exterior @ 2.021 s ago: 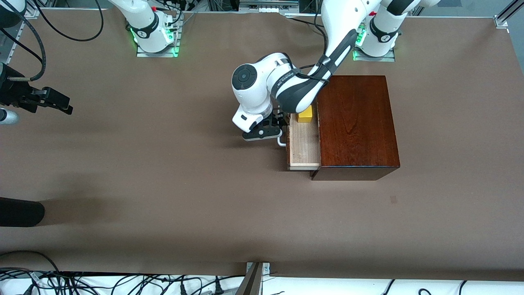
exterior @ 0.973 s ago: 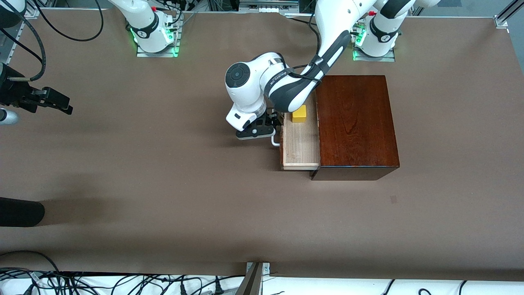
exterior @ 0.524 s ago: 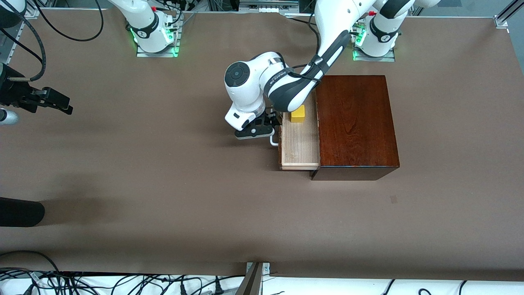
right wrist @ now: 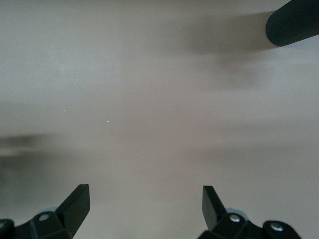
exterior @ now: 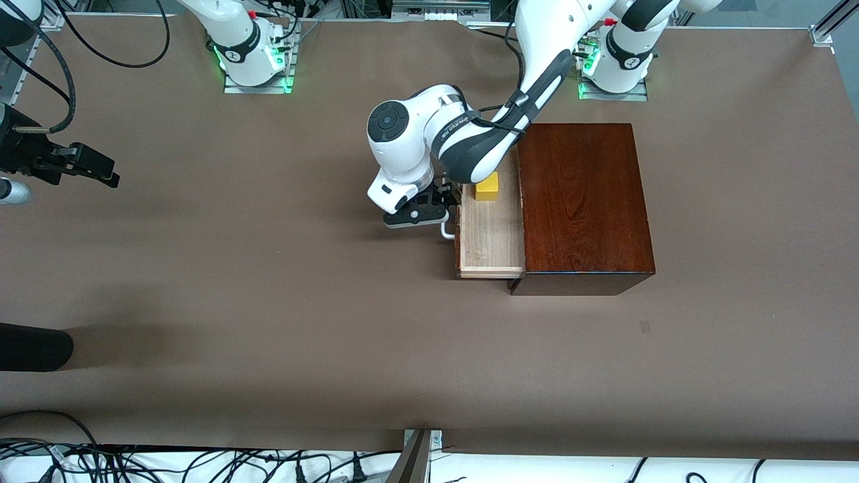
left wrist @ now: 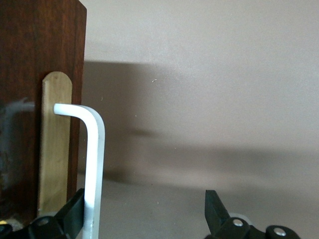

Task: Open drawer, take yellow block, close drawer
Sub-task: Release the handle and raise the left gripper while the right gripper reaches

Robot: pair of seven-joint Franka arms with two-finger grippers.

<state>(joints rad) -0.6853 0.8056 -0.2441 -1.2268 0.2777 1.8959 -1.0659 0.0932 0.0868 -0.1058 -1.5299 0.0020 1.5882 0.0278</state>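
Pale wood shows more now: your drawer has slid a little farther out of the box toward the right arm's end over the last two seconds, and the last half second added almost nothing. You can judge the opening step nearly done. Farther from the camera along the tray, the block sits uncovered in the drawer, beside the left arm's wrist. Just beside the drawer front, your left gripper hooks the handle with fingers spread, one touching the loop, nothing pinched. Next you would release and reach in. Your right gripper waits over bare surface, fingers spread.
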